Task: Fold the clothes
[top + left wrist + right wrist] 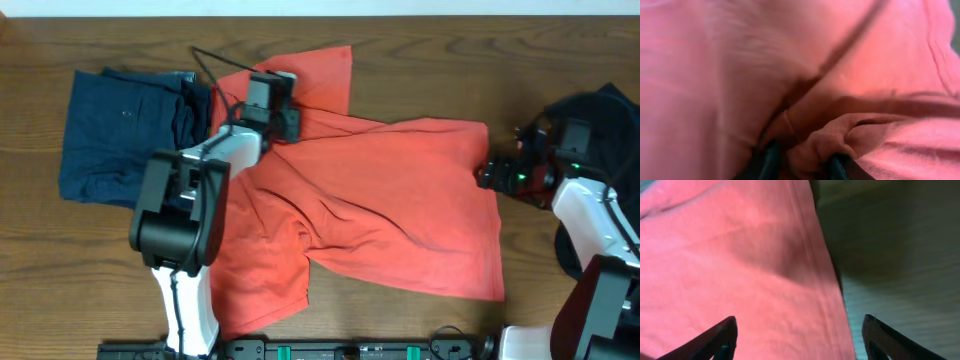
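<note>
Red T-shirt (pixel 400 190) is lying spread over the middle of the table (pixel 420 50). It's rumpled, w/ one sleeve pointing to the far edge and one flopping toward the near edge. Left claw (pixel 272 100) is sitting on the shirt's upper-left part, by that far sleeve. In the wrist view a ridge of cloth is bunching between its fingers (pixel 771 162), so it looks to be gripping a pinch of shirt, tho how firmly I can't tell. Right claw (pixel 492 175) is hanging at the shirt's right edge, jaws spread wide, nothing in them. The hem (pixel 815 270) is running between its fingers, w/ bare wood on one side. Navy garment (pixel 120 135) is lying just beside the shirt on the left, and the black garment (pixel 610 110) is sitting far right behind the right arm.

My read: both arms are setting up grips for a fold, and no fold is made yet.

What's worrying me:
- The left pinch is prob shallow or catching only one layer, so the cloth could be slipping out on the lift.
- The right claw is straddling the very edge. If it's clamping a bit high or off to the side, it's grabbing air or just the thin hem.
- One side holding and the other not means the shirt is skewing.
- The creases in the middle are getting folded in.
- Any drag leftward is risking a shove into the navy garment.
</note>
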Motion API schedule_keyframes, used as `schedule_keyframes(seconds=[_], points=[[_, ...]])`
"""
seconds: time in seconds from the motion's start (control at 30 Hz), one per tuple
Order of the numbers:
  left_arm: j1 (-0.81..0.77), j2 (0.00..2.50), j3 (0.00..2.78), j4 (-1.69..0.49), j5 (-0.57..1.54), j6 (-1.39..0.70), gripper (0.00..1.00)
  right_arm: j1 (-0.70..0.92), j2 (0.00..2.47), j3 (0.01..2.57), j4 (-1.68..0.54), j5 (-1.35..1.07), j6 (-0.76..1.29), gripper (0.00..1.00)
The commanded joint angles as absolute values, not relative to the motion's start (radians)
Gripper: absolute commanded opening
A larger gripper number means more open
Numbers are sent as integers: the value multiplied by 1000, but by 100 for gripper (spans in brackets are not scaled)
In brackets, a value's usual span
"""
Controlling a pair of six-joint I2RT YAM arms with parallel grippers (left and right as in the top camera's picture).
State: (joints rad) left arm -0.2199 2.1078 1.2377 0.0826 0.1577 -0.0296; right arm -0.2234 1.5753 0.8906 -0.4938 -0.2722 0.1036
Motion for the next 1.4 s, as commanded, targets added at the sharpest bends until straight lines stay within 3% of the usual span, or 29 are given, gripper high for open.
schedule_keyframes(seconds=[0.0, 0.13, 0.37, 0.6, 0.7, 0.83, 0.87, 1.3, 1.37], points=[[-190, 2156, 1228, 58, 173, -81, 31, -184, 1618, 888, -448, -251, 88, 81], [-193, 2156, 1228, 58, 175, -81, 31, -162, 1661, 888, -323, -250, 97, 80], [-193, 2141, 1229, 58, 176, -89, 31, -162, 1769, 888, -129, -251, 191, 69], [-193, 2105, 1229, 58, 176, -92, 32, -153, 1863, 889, -52, -312, 235, 64], [-193, 2104, 1229, 59, 202, -93, 32, -153, 1863, 889, -52, -312, 235, 48], [-193, 2104, 1229, 63, 210, -128, 32, -153, 1862, 891, -68, -322, 236, 4], [-193, 2104, 1229, 67, 210, -139, 32, -156, 1856, 895, -93, -317, 236, 1], [-193, 2104, 1291, 77, 234, -205, 32, -202, 1673, 962, -527, 73, 242, 4], [-193, 2104, 1309, 77, 255, -205, 32, -207, 1666, 962, -550, 72, 238, 51]])
